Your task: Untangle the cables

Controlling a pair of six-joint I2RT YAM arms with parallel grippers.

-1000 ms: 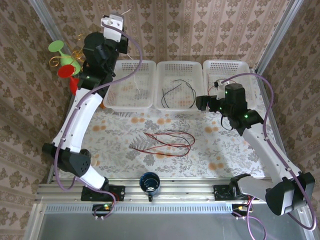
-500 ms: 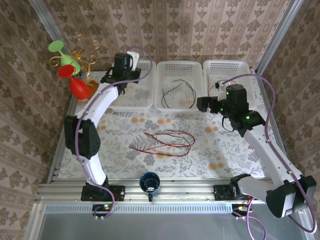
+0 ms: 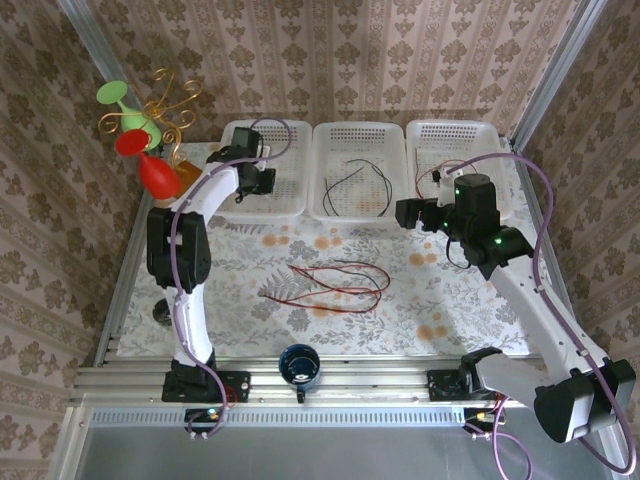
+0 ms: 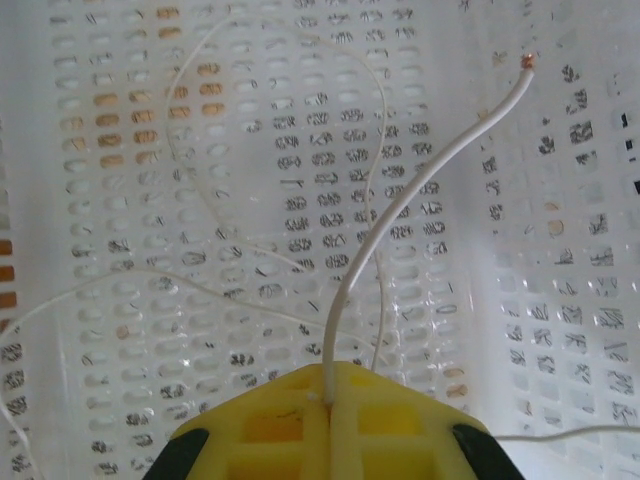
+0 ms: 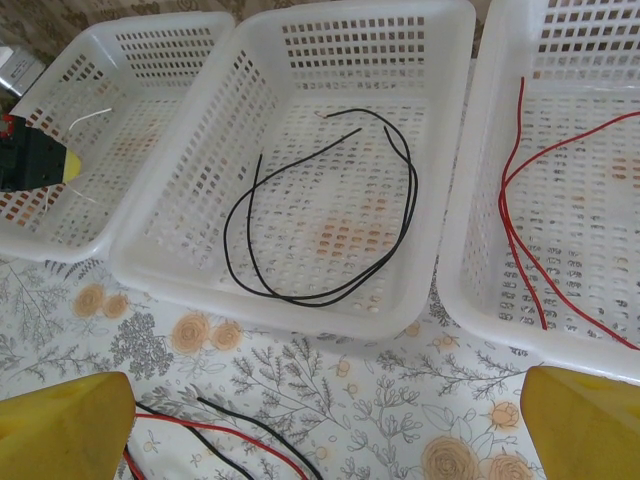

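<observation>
At 12 o'clock on the table [image 3: 450,300] sit the left basket [image 3: 280,210], with the left gripper [image 4: 330,395] and its pinched wire [image 4: 400,200] inside, the middle basket [image 3: 360,127] holding a cable [image 3: 352,180], and the right basket [image 3: 450,127]; loose cables [image 3: 330,280] lie mid-table, a cup [image 3: 299,366] at 6 o'clock.

Three white baskets stand side by side on the floral surface [image 5: 400,395]. The middle basket [image 5: 290,310] holds a looped black cable [image 5: 415,200]. The right basket [image 5: 462,240] holds red cables [image 5: 520,250]. Inside the left basket [image 5: 60,242] is the left gripper [image 5: 35,160], with a white cable [image 5: 90,117] rising from its yellow tip. The right gripper [image 5: 325,425] has its yellow fingers [image 5: 65,430] spread wide above the surface. Near the left finger lie a red strand [image 5: 200,428] and a black strand [image 5: 260,432].
</observation>
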